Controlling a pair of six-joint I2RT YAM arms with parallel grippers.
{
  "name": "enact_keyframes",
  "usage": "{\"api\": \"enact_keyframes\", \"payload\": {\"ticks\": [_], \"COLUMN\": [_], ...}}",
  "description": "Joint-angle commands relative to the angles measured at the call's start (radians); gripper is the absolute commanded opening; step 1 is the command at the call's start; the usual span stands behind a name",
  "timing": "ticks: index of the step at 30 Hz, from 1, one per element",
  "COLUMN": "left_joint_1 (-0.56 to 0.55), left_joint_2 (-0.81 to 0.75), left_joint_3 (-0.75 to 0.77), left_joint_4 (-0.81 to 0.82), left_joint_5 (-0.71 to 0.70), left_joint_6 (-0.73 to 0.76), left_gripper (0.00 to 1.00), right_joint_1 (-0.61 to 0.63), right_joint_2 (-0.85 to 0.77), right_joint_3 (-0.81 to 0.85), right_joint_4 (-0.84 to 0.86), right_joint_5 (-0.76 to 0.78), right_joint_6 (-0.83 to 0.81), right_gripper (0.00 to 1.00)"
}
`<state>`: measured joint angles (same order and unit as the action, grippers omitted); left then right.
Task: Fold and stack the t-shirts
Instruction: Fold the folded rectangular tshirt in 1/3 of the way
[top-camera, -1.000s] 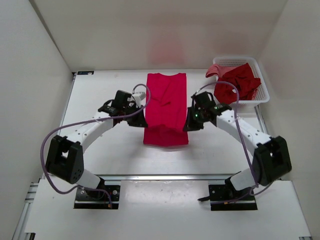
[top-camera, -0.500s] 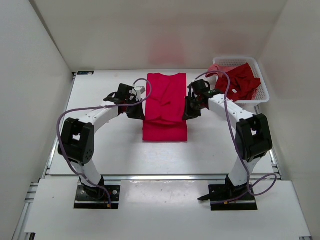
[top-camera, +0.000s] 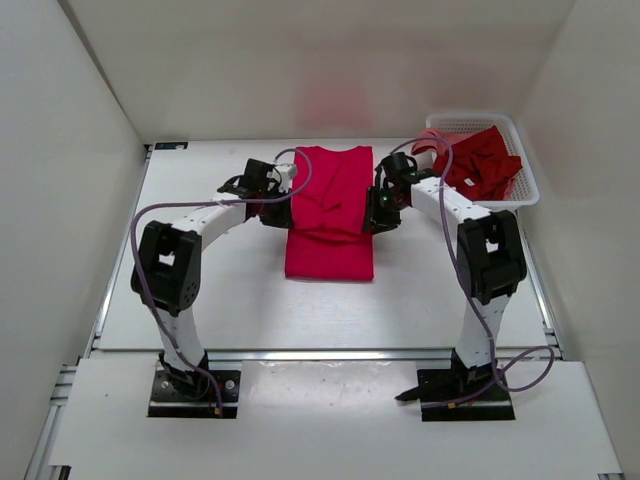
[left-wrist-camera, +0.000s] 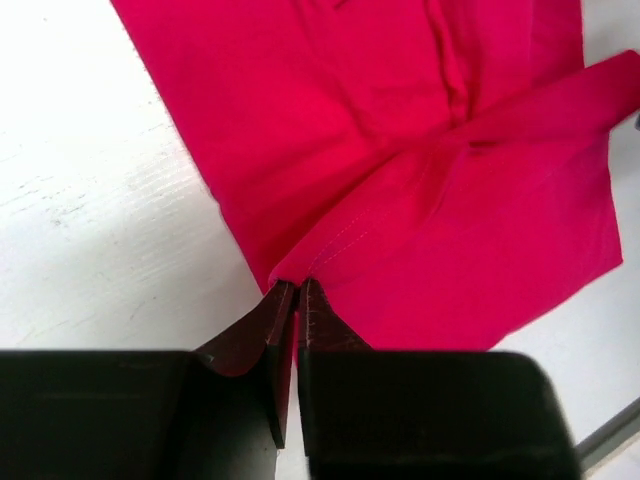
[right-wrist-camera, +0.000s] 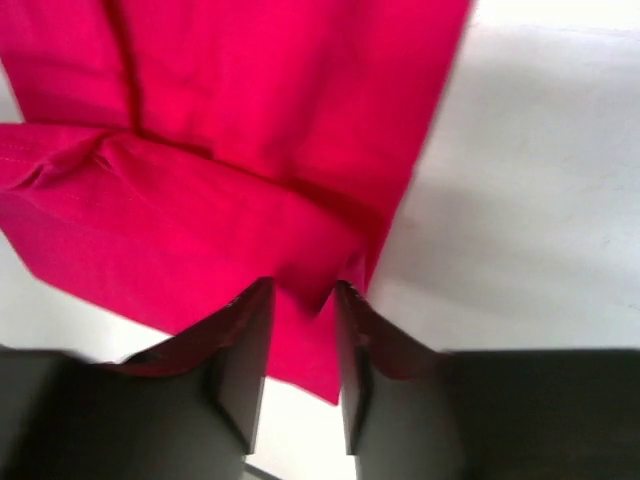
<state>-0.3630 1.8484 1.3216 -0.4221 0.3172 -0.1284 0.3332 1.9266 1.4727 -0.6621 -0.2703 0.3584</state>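
Two t-shirts (top-camera: 480, 165) heaped, part-hidden, in basket (top-camera: 470, 120) | left tool (left-wrist-camera: 297, 290) pinches bright t-shirt (left-wrist-camera: 420, 150)

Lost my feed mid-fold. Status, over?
Left gripper shut on pinkish-red t-shirt hem. Right gripper open around the hem. Other t-shirts in basket, clear of fold.

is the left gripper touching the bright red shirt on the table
Touching. The left wrist view shows the left gripper pinched shut on the hem of the bright red shirt.
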Motion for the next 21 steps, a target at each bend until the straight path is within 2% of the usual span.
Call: {"api": "enact_keyframes", "payload": {"ticks": [1, 2, 4, 7, 10, 12, 14, 16, 18, 20, 21], "left_joint_1": [0.002, 0.012, 0.03, 0.062, 0.073, 0.065, 0.061, 0.05, 0.021, -0.008, -0.017], "left_joint_2": [0.002, -0.003, -0.014, -0.037, -0.061, -0.081, -0.123, -0.19, -0.236, -0.291, -0.299], "left_joint_3": [0.048, 0.053, 0.054, 0.077, 0.132, 0.165, 0.139, 0.084, -0.007, -0.076, -0.116], "left_joint_4": [0.006, 0.0, -0.018, -0.018, -0.009, -0.012, -0.015, -0.015, -0.081, -0.151, -0.179], "left_joint_5": [-0.04, -0.049, -0.064, -0.05, -0.041, -0.033, -0.02, 0.009, 0.017, 0.022, 0.032], "left_joint_6": [0.03, 0.03, 0.032, 0.019, 0.022, 0.039, 0.062, 0.128, 0.208, 0.245, 0.254], "left_gripper": [0.17, 0.21, 0.39, 0.56, 0.73, 0.74, 0.74, 0.67, 0.67, 0.72, 0.74], "right_joint_1": [-0.036, -0.036, -0.022, 0.015, 0.09, 0.142, 0.182, 0.185, 0.17, 0.156, 0.156], "right_joint_2": [0.008, 0.003, 0.0, -0.018, -0.074, -0.11, -0.115, -0.095, -0.097, -0.132, -0.185], "right_joint_3": [0.09, 0.124, 0.191, 0.254, 0.197, 0.131, 0.065, 0.038, -0.003, -0.076, -0.121], "right_joint_4": [0.001, 0.001, -0.048, -0.108, -0.103, -0.088, -0.067, -0.077, -0.083, -0.055, -0.039], "right_joint_5": [0.019, 0.034, 0.09, 0.17, 0.215, 0.209, 0.191, 0.132, 0.094, 0.094, 0.098], "right_joint_6": [0.008, 0.002, -0.025, -0.067, -0.088, -0.085, -0.075, -0.046, 0.0, 0.033, 0.051], "right_gripper": [0.38, 0.43, 0.48, 0.48, 0.43, 0.33, 0.17, 0.05, 0.09, 0.24, 0.29]}}
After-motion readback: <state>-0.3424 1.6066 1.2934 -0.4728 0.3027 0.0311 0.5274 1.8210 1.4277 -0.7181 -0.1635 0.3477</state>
